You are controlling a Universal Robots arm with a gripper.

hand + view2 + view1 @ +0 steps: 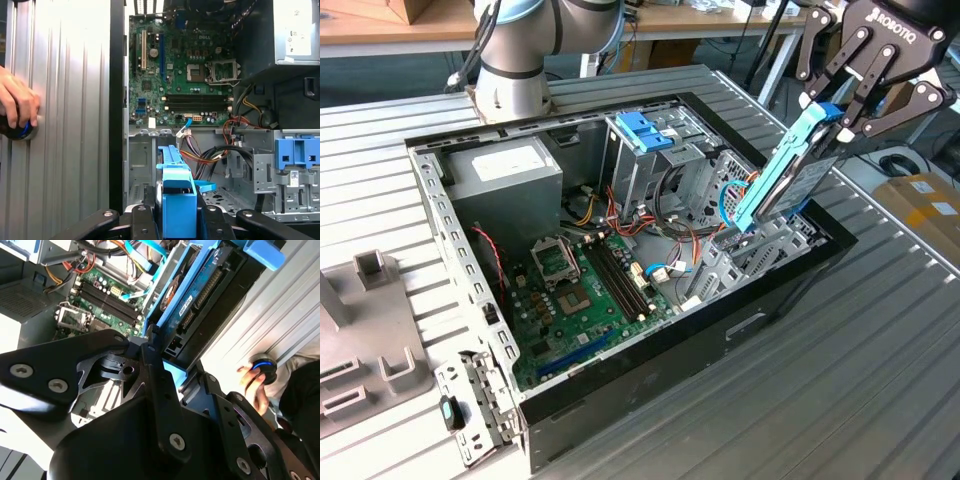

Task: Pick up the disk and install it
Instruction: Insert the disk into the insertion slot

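Note:
The disk (782,188), a silver drive in a blue plastic frame, hangs edge-up and tilted over the open computer case (470,262), on the exterior view's right. Its lower end reaches down among the grey bay brackets (752,248) at the case's wall. My gripper (831,116) is shut on its upper end, black fingers on both sides. In the second wrist view the disk (200,290) slants away from the fingers (155,380). The first wrist view has its blue frame (177,200) between the fingers (150,207), above the bay floor.
Inside the case are a green motherboard (585,290), a grey power-supply box (505,172), a tall drive cage with a blue clip (642,130) and loose cables (670,240). A person's hand (17,106) rests on a round device on the ribbed table. A grey fixture (370,345) sits at the exterior view's left.

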